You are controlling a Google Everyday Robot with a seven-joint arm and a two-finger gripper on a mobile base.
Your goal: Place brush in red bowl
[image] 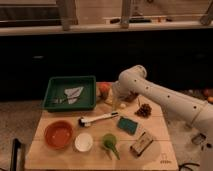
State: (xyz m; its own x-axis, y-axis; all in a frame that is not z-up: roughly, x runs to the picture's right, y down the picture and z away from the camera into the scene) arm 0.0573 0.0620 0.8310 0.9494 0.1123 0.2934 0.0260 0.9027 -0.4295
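The brush lies on the wooden table with its white handle pointing right and its dark round head at the left end. The red bowl sits at the front left of the table, down and left of the brush head. My gripper hangs at the end of the white arm, just behind and right of the brush handle's far end, near the table's back.
A green tray with pale scraps stands at the back left. A small white dish, a green scoop, a green sponge, a wooden block, a pine cone and an orange fruit crowd the table.
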